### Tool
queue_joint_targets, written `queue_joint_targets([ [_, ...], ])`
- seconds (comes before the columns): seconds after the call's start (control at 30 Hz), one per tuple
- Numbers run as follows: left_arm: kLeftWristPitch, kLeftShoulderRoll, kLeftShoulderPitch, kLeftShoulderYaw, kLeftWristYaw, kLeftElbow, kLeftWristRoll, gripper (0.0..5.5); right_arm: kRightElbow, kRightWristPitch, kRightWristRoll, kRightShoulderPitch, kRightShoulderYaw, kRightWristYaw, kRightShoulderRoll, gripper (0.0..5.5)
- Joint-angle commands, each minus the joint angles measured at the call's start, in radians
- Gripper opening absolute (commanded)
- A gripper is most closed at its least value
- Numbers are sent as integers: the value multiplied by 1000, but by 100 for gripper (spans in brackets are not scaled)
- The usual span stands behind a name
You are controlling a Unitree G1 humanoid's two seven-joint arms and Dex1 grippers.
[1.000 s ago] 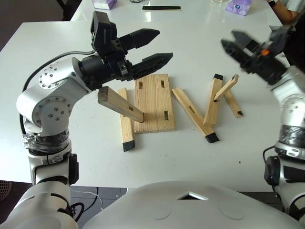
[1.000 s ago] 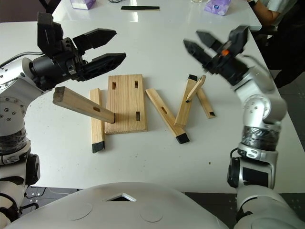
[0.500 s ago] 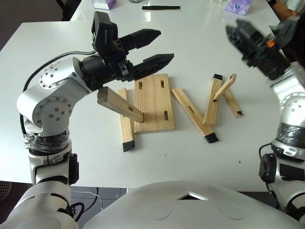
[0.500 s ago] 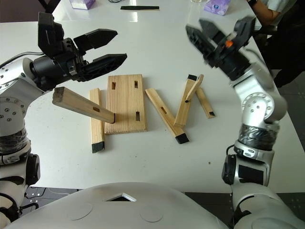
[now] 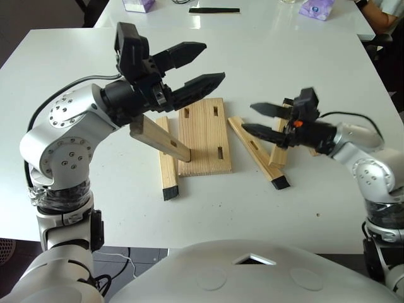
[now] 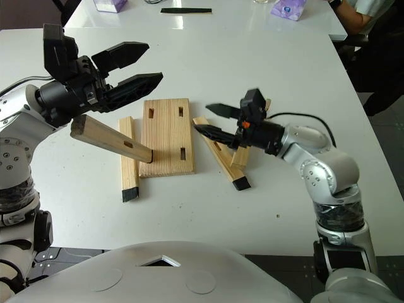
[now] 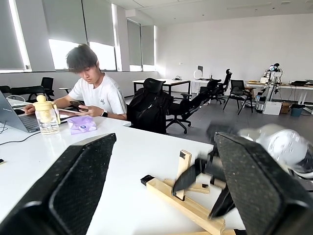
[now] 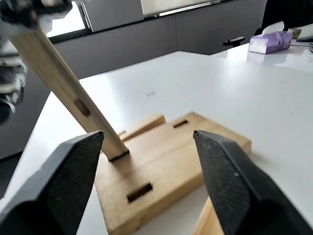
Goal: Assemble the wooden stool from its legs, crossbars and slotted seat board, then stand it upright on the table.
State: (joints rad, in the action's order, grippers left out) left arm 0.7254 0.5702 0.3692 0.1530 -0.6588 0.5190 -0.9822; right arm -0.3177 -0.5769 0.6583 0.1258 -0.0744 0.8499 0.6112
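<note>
The slotted seat board (image 5: 203, 136) lies flat mid-table. One leg (image 5: 159, 137) stands tilted with its lower end at the board's near-left slot; in the right wrist view the same leg (image 8: 73, 103) leans over the board (image 8: 166, 171). Another leg (image 5: 167, 167) lies along the board's left edge. To the right lie a slanted leg (image 5: 257, 151), a second leg (image 5: 281, 136) and two short crossbars (image 5: 298, 117). My left gripper (image 5: 214, 60) hovers open above the board's far end. My right gripper (image 6: 202, 118) is open, low over the slanted leg, pointing at the board.
Two purple tissue packs (image 5: 314, 9) (image 5: 137, 5) and a black strip (image 5: 213, 10) lie at the white table's far edge. Bare tabletop (image 5: 208, 208) stretches along the near edge in front of the parts.
My right arm has swung down from high at the right to just above the loose legs, its open gripper now pointing left. The left gripper has barely moved; the parts have not moved.
</note>
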Motion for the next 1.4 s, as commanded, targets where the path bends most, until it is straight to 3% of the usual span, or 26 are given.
queue_joint_targets([
  [0.03, -9, -7, -15, -12, 12, 20, 8, 377, 107, 99, -118, -31, -44, 63, 30, 339],
  [0.7, -32, -9, -74, -20, 46, 60, 38, 377, 302, 315, -383, -101, -64, 271, 225, 339],
  [1.2, -46, -5, -103, -29, 67, 79, 40, 377, 265, 329, -386, -45, -17, 421, 367, 339],
  [1.4, -49, 1, -125, -35, 71, 91, 50, 377, 371, 406, -479, -88, -47, 458, 430, 339],
])
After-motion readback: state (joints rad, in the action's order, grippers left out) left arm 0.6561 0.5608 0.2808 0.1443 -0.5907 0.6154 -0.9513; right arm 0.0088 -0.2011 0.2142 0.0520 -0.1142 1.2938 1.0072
